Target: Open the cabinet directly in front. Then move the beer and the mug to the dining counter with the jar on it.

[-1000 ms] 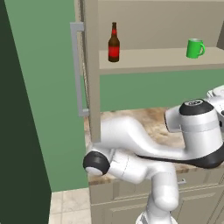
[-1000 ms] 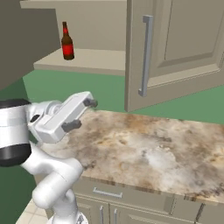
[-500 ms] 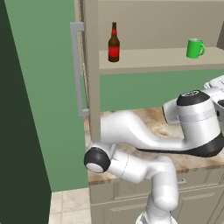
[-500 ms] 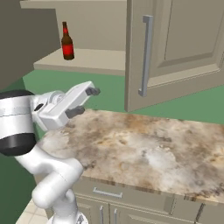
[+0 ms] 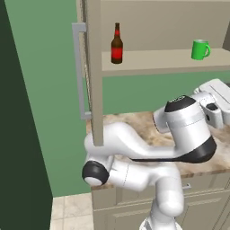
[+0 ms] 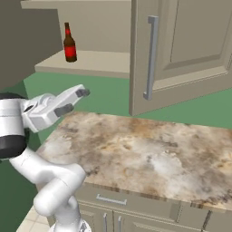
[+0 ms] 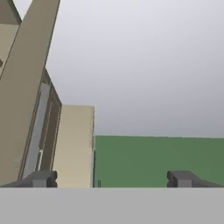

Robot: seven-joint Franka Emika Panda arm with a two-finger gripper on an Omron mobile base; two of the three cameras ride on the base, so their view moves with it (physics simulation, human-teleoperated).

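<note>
Cabinet point(image 5: 95, 76) open, end effector point(image 6: 73, 100) empty and spread wide.

Both cabinet doors swung out, grey bar handles point(image 6: 151, 57) facing the room. On the cabinet shelf point(image 5: 161, 60): beer bottle point(image 5: 117, 44) upright toward the left door, red label to the front; green mug point(image 5: 199, 49) upright well to the right of the bottle, loop handle on its right side. End effector raised over the left edge of the marble worktop point(image 6: 149, 154), below and in front of the shelf, tilted upward, its two dark fingertips point(image 7: 40, 179) wide apart with nothing between them. Seen from the hand: a door edge and handle to the left, green wall point(image 7: 157, 159) beyond the fingertips. Bottle and mug untouched, clear of the end effector.
</note>
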